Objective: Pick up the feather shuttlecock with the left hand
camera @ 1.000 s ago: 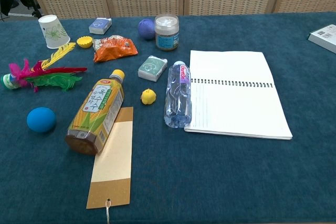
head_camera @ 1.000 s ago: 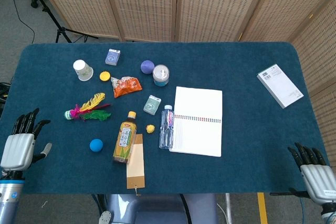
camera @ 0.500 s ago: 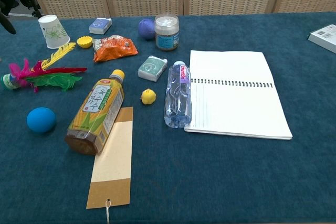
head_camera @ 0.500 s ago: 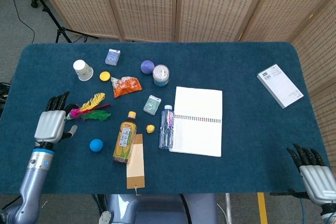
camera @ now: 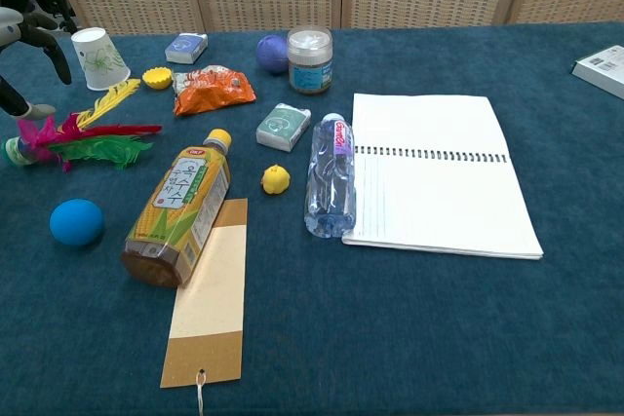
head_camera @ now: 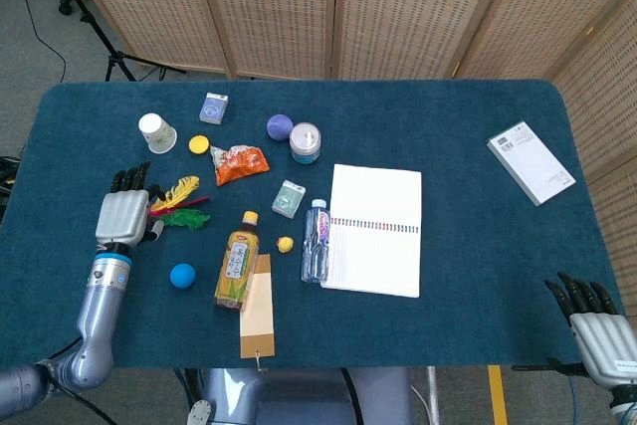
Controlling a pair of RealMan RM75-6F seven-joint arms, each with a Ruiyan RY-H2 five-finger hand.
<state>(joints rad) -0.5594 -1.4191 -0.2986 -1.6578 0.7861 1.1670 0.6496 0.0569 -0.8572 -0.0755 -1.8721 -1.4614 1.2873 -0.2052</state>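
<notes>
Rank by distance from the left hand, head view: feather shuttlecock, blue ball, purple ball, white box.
From the left hand:
1. Feather shuttlecock, right beside it.
2. Blue ball, nearer the front edge.
3. Purple ball, further back, mid-table.
4. White box, far right.

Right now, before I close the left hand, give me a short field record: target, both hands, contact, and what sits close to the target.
target: feather shuttlecock, lying flat on the table
left hand: over the shuttlecock's base end, fingers spread
contact: none that the pictures show; not gripped
right hand: at the table's near right corner, holding nothing
neighbours: blue ball nearer the robot, paper cup farther away, tea bottle to the right
</notes>
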